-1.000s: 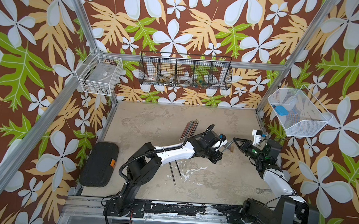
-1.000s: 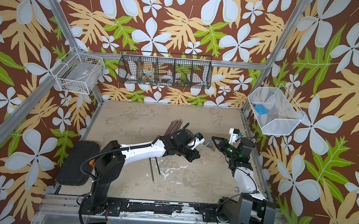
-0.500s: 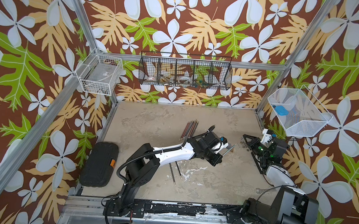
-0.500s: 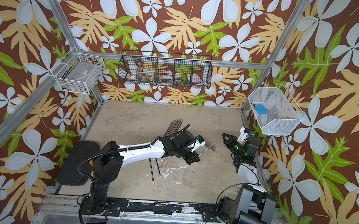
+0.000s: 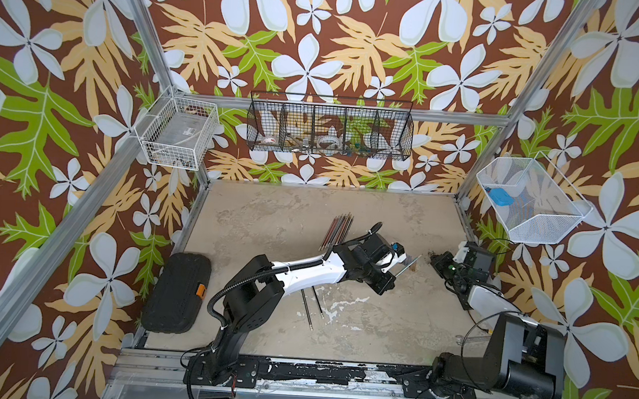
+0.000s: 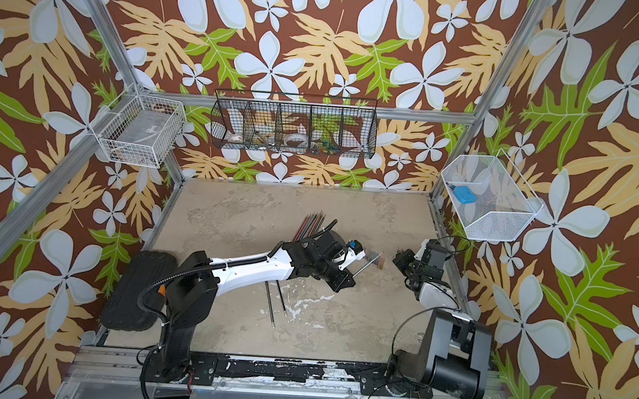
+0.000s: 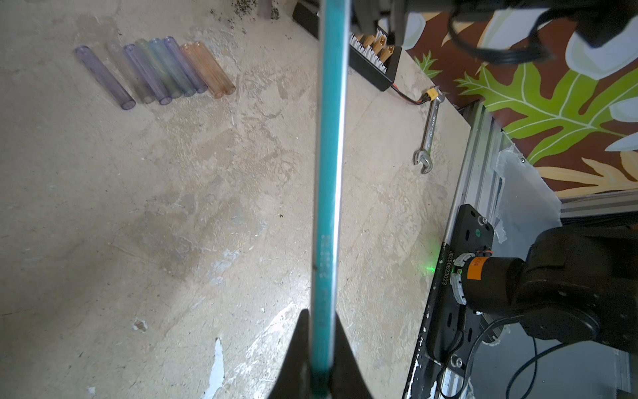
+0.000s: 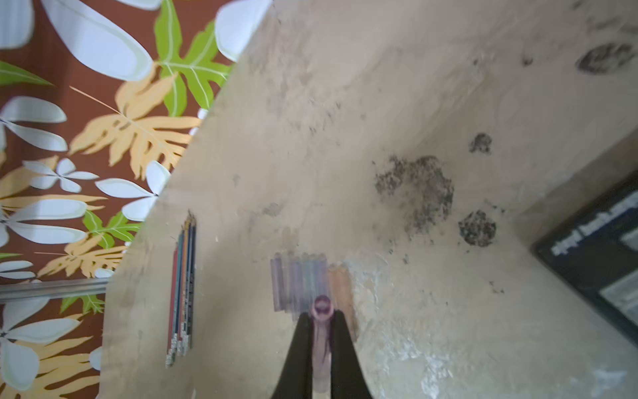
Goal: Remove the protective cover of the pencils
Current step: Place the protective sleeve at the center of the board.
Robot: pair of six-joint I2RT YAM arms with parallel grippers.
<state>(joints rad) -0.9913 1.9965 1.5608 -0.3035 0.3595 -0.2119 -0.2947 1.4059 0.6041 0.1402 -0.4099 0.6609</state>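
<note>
Your left fingers (image 7: 299, 355) clamp the teal pencil (image 7: 329, 138) steady; your right fingers (image 8: 299, 352) pinch a purple cap (image 8: 321, 309), probably joining the cap row (image 7: 155, 69).

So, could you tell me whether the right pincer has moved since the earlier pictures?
Yes: the right pincer, holding a purple cap, has pulled away from the teal pencil, toward the table's right edge.

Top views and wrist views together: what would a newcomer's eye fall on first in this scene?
First, the loud flower-and-leaf wallpaper on every wall around the beige table. Next, the left end effector, reached over the table's middle, is shut on a teal pencil, while the right end effector grips a purple-tinted cap. A row of tinted caps lies side by side on the table.
</note>
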